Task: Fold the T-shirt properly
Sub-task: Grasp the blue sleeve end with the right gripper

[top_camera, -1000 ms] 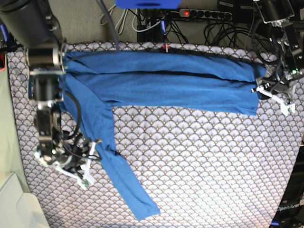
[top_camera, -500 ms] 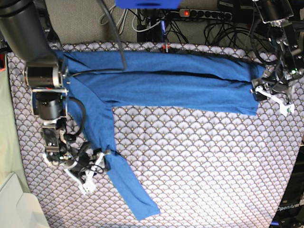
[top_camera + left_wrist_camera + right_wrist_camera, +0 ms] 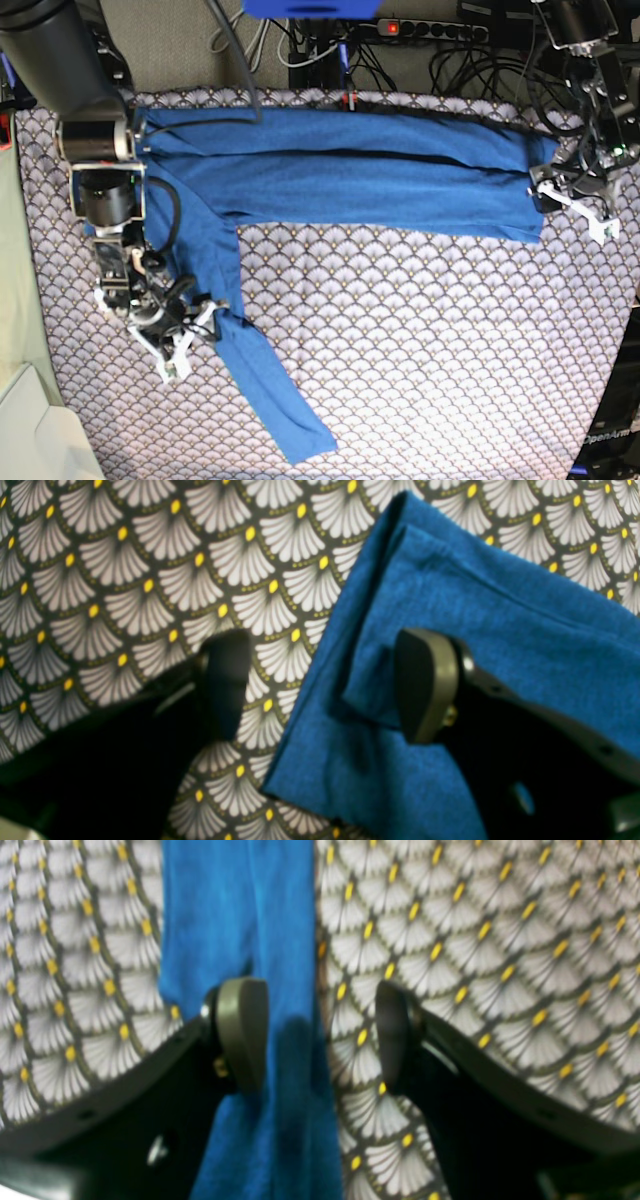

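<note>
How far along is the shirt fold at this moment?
Done: the T-shirt body lies folded lengthwise into a long band across the scallop-patterned cloth. In hand: nothing is gripped; the right gripper stands open astride the edge of the sleeve, and the left gripper is open at the band's end. Left: tuck in the trailing sleeve, then fold the band crosswise.

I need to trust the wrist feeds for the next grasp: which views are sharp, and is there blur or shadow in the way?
Left wrist: scallop-patterned cloth and T-shirt fairly sharp, left gripper fingers soft and dark. Right wrist: blurred throughout, finger shadow on the sleeve under the right gripper. Base: evenly lit, clear, no glare.
</note>
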